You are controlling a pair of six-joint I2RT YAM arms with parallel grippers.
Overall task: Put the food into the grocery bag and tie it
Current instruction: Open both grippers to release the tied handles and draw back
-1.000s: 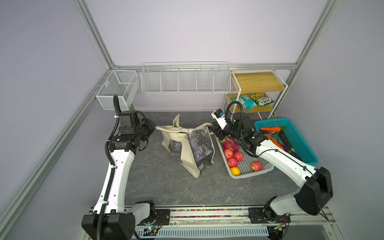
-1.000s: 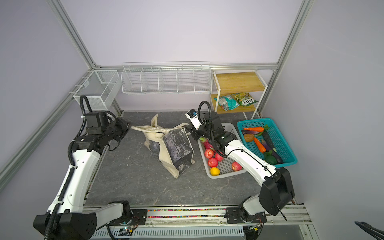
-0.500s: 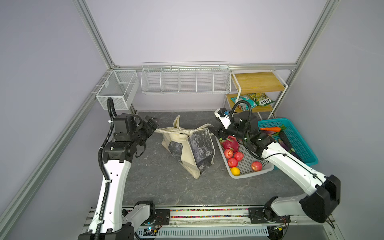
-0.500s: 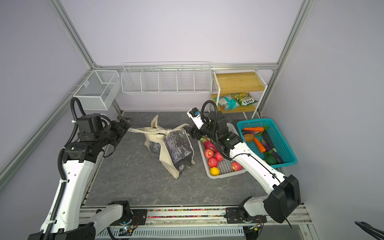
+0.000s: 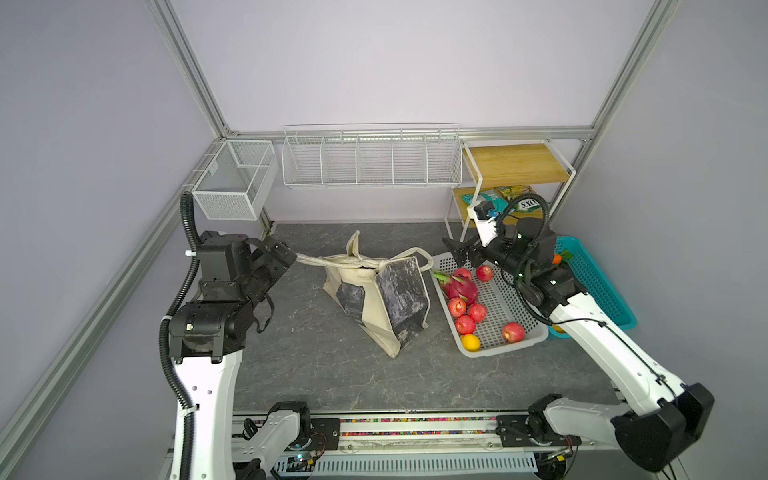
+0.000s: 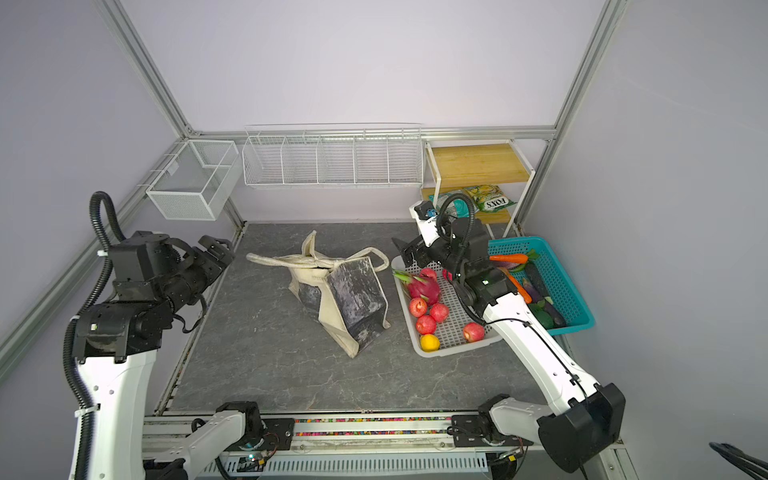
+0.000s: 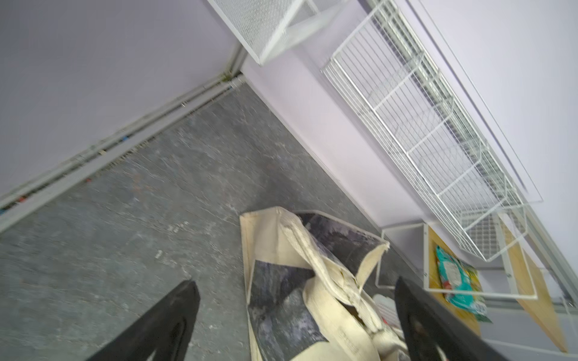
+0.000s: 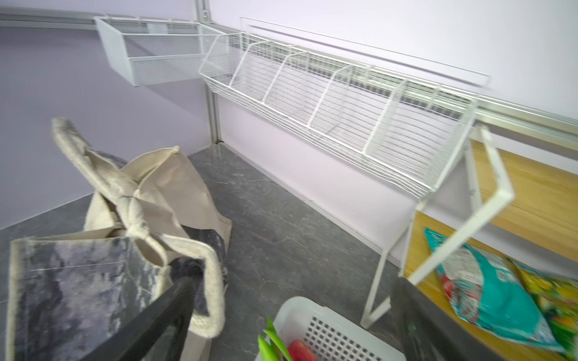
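Tote (image 5: 374, 307) of slumped cream fabric, knotted straps (image 5: 365, 262), marbled grey panel (image 5: 401, 297).

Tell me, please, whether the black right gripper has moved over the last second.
Yes. The right gripper has pulled away from the cream fabric grocery bag, towards the wooden shelf.

The bag (image 5: 382, 299) is sitting on the surface (image 5: 316, 374) between both end effectors. Its strap (image 5: 324, 259) is reaching just beside the left end effector (image 5: 286, 255). The right end effector (image 5: 459, 253), jaws spread, is hovering over the basket (image 5: 498, 351), an apple (image 5: 484, 273) near it.
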